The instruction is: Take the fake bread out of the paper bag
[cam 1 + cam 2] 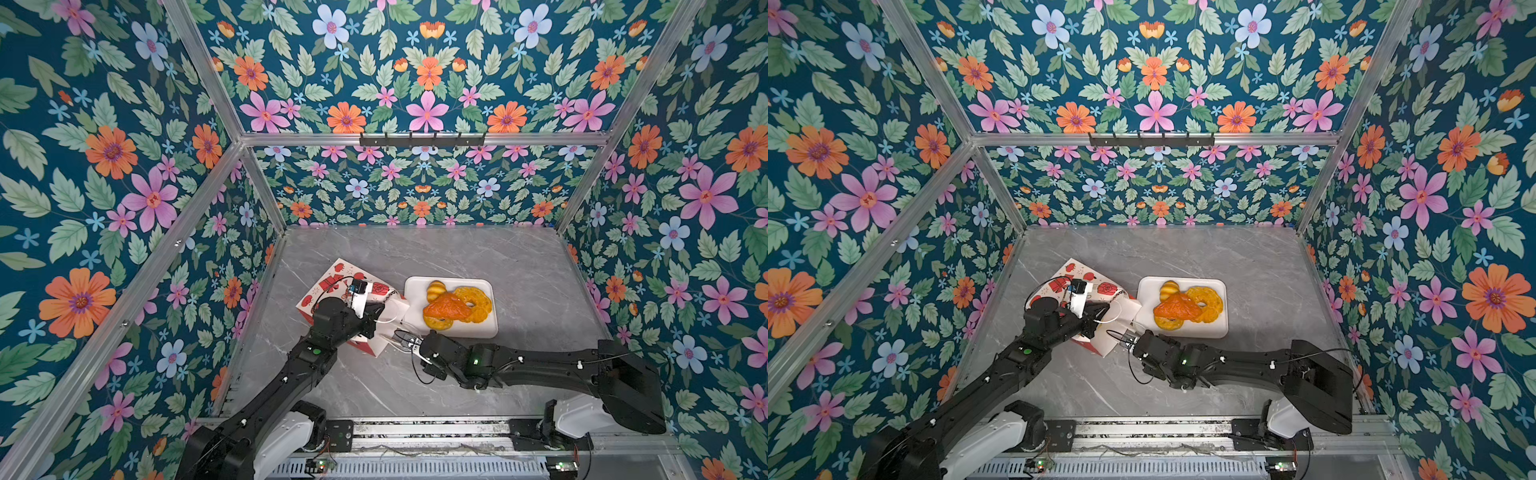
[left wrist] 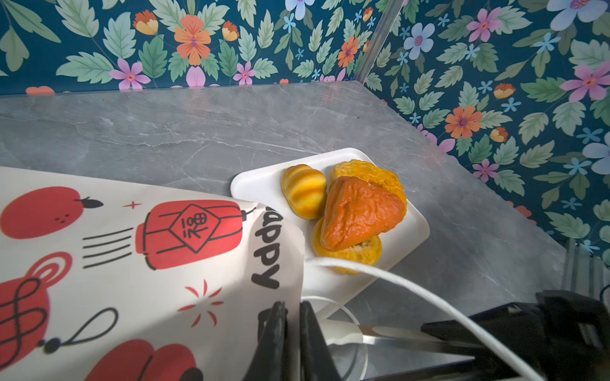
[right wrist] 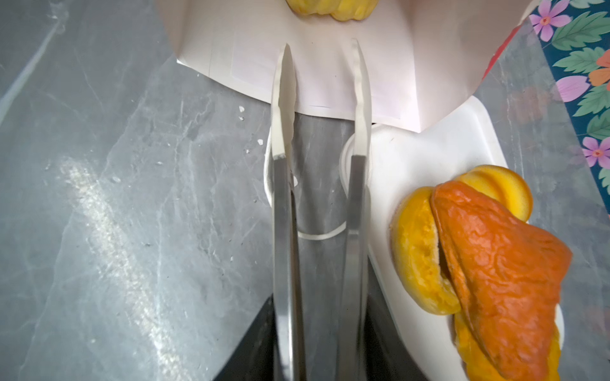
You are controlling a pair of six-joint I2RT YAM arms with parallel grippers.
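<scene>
From my console I saw the paper bag (image 1: 332,284) lying on its side on the worktop (image 1: 457,257), at nine o'clock of the white tray (image 1: 478,328). Its mouth was turned toward three o'clock and overlapped the tray's edge. Most of the fake bread (image 1: 446,309) sat piled on that tray — the orange-brown bun on top of the yellow rings, a striped roll beside them. One yellow piece (image 3: 330,6) showed inside the bag in the right wrist view.

My left end effector (image 2: 292,336) was pinched together on the bag's upper lip, with a white cord handle (image 2: 396,283) looping past it. My right end effector (image 1: 413,343), at seven o'clock of the tray, was clamped on metal tongs (image 3: 358,184) — their arms stood apart, tips just over the bag's lower lip.
</scene>
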